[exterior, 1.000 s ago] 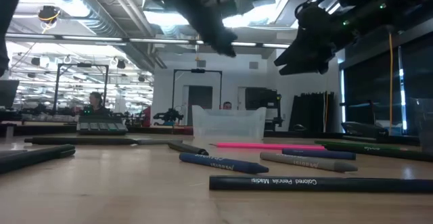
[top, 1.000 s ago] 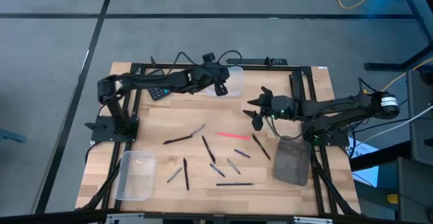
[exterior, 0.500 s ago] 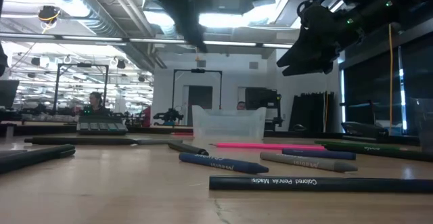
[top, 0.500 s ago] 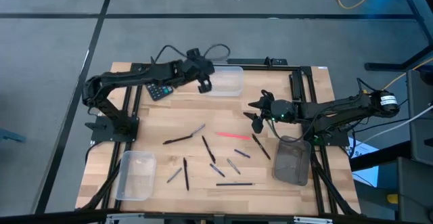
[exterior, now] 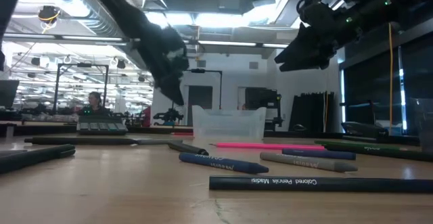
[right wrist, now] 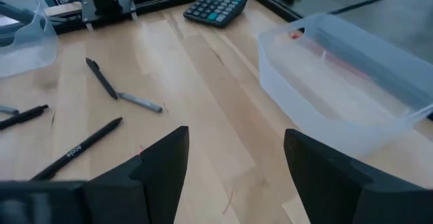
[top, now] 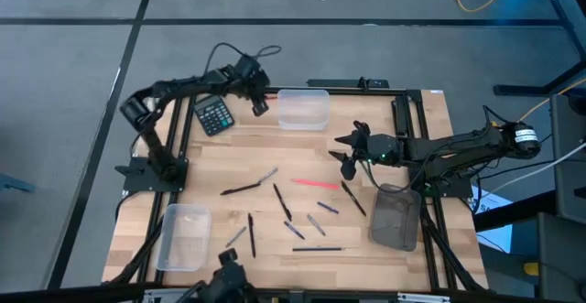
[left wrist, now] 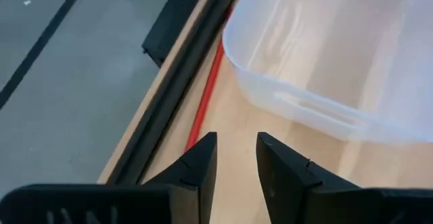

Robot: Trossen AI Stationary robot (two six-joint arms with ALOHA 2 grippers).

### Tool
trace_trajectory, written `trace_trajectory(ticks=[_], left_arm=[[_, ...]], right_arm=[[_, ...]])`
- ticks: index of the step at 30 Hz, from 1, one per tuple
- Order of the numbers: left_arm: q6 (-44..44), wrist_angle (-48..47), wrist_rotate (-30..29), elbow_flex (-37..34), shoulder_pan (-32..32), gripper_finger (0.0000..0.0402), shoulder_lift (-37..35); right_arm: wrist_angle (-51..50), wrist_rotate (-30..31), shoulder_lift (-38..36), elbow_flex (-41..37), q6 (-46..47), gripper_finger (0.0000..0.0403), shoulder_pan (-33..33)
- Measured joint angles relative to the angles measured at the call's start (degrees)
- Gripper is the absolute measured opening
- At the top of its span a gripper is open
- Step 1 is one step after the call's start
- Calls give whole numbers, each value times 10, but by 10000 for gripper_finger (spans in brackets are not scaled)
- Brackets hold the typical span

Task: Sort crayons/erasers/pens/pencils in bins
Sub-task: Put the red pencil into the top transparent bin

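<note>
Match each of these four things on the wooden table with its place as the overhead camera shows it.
Things:
1. black calculator
2. smoky dark grey plastic bin
3. pink stick
4. clear plastic bin beside a red stick

Places:
A. near right corner
B. far edge, middle
C. far left corner
D. table's middle

Pairs: 1-C, 2-A, 3-D, 4-B

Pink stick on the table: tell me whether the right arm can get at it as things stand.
Probably yes. The right gripper hangs open above the table, close beside the pink stick, which lies alone on bare wood. The left gripper is far off by the clear bin.
</note>
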Motion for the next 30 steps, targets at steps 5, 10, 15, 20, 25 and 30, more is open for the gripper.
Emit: trace_trajectory(ticks=[5, 10, 15, 20, 25, 30], left_arm=[[34, 33, -42, 13, -10, 96, 58], [38, -17, -65, 64, 13, 96, 114], [26, -53, -74, 104, 20, 96, 160], [27, -53, -68, 115, 20, 96, 177], [24, -72, -63, 118, 25, 96, 186], [-2, -81, -63, 118, 31, 94, 191]], right_arm=[[-12, 0, 0, 0, -13, 245, 0], [-15, 1, 0, 0, -34, 245, 0], [-8, 3, 0, 0, -50, 245, 0], [-17, 3, 0, 0, -43, 245, 0], [-20, 4, 0, 0, -42, 245, 0], [-17, 4, 0, 0, -35, 245, 0]])
